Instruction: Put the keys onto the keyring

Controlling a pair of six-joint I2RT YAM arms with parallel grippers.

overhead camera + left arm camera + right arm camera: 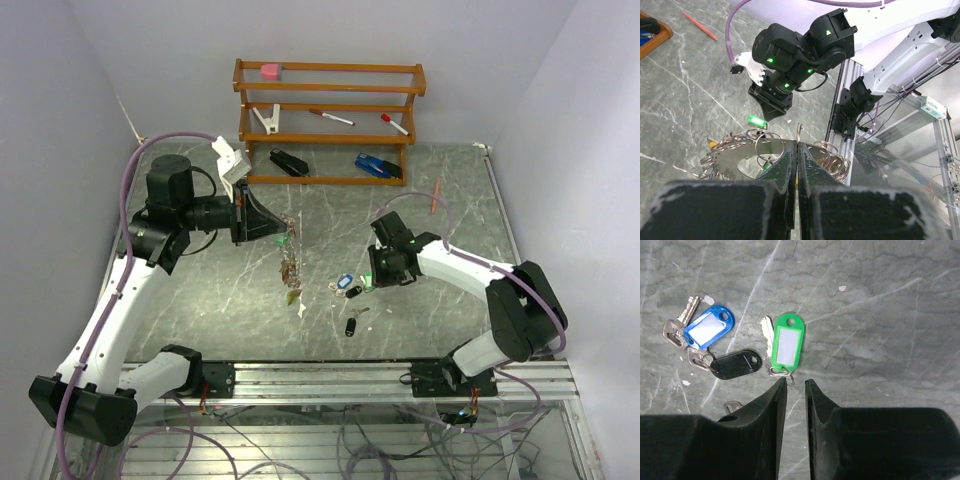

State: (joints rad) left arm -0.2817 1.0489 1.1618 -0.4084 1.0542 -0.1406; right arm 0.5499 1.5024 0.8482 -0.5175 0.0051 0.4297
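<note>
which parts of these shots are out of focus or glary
Left wrist view: the left gripper is a blurred foreground mass, the keyring beyond fairly crisp, green lights glaring. Right wrist view: keys sharp, right gripper soft-edged. Top view: even light, faint shadows.

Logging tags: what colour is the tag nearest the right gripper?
Green tag, best in right wrist view.

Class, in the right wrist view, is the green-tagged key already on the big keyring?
No, the green-tagged key lies loose on the table, unthreaded.
</note>
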